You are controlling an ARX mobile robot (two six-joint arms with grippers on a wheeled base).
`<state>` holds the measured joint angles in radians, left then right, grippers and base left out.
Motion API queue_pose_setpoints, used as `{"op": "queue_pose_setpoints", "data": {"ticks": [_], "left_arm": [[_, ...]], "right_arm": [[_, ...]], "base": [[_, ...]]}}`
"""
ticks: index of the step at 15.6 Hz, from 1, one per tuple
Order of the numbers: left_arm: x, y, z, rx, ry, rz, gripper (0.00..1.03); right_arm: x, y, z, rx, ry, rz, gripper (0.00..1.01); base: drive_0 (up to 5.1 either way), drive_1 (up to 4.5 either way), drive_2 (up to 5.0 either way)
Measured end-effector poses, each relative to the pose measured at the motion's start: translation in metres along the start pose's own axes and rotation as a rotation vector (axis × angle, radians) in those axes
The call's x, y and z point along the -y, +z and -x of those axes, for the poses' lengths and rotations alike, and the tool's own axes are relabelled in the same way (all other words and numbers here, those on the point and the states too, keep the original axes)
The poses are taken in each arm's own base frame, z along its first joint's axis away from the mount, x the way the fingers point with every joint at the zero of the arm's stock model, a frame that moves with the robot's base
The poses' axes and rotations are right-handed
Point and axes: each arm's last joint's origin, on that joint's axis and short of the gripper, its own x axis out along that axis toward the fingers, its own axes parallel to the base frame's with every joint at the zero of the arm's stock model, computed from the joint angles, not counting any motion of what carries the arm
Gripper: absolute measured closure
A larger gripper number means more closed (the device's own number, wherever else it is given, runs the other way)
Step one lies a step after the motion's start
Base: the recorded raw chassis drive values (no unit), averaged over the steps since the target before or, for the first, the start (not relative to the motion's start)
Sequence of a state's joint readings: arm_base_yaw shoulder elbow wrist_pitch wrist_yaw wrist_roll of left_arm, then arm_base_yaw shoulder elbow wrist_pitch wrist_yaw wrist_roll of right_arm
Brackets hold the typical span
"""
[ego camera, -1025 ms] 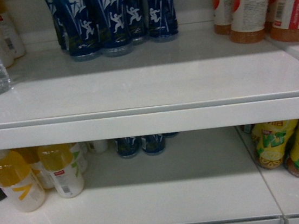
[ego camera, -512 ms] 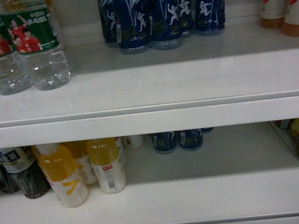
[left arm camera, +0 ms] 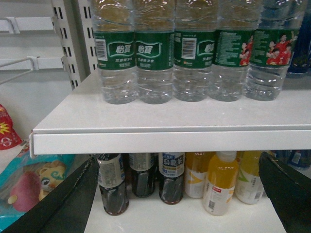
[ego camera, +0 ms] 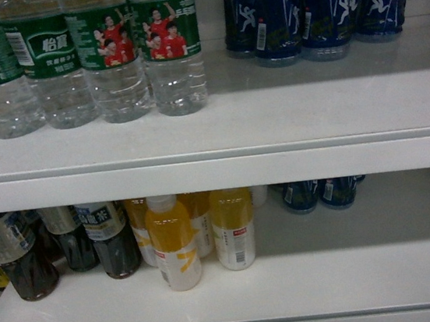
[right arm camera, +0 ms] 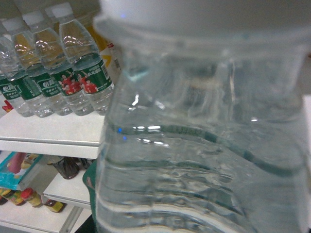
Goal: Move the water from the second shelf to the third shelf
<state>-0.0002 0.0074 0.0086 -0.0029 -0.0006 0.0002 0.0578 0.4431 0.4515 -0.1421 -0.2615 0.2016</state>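
A row of clear water bottles (ego camera: 171, 56) with green labels stands on the upper white shelf (ego camera: 288, 120) in the head view, at its left. The left wrist view shows the same row (left arm camera: 194, 53) from the front. My left gripper (left arm camera: 180, 194) is open below that shelf's edge, its dark fingers (left arm camera: 63, 199) spread wide with nothing between them. One water bottle (right arm camera: 204, 145) fills the right wrist view at very close range, off the shelves, with its white cap at the top. It hides the right gripper's jaws. Neither gripper appears in the head view.
Blue-patterned bottles (ego camera: 314, 7) stand right of the water. On the lower shelf (ego camera: 346, 270) are dark tea bottles (ego camera: 107, 237), yellow drink bottles (ego camera: 174, 241) and small blue bottles (ego camera: 321, 193). Slotted uprights (left arm camera: 68, 39) and snack bags (left arm camera: 34, 179) lie left of the shelving.
The head view has slid left along the shelves. The water row has come in from the left edge, and the orange bottles have left the view on the right.
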Motion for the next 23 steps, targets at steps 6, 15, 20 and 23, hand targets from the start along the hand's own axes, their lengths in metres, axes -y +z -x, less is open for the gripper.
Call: {"op": "queue_pose_setpoints", "data": {"ticks": [6, 15, 20, 23], "left_arm": [[0.0, 0.0, 0.0, 0.0, 0.0, 0.0, 0.05], [0.0, 0.0, 0.0, 0.0, 0.0, 0.0, 0.05], [0.0, 0.0, 0.0, 0.0, 0.0, 0.0, 0.05], [0.0, 0.0, 0.0, 0.0, 0.0, 0.0, 0.05]], "right_arm": [[0.0001, -0.0004, -0.0002, -0.004, -0.001, -0.001, 0.59], [0.0001, -0.0002, -0.0001, -0.002, 0.0, 0.0, 0.59], [-0.0001, 0.0, 0.0002, 0.0, 0.0, 0.0, 0.59], [0.0, -0.0001, 0.0, -0.001, 0.0, 0.0, 0.59]], "base": [[-3.3, 1.97, 2.0], [-3.5, 1.78, 1.8], [-3.3, 1.94, 1.9], [-3.4, 1.79, 1.8]]}}
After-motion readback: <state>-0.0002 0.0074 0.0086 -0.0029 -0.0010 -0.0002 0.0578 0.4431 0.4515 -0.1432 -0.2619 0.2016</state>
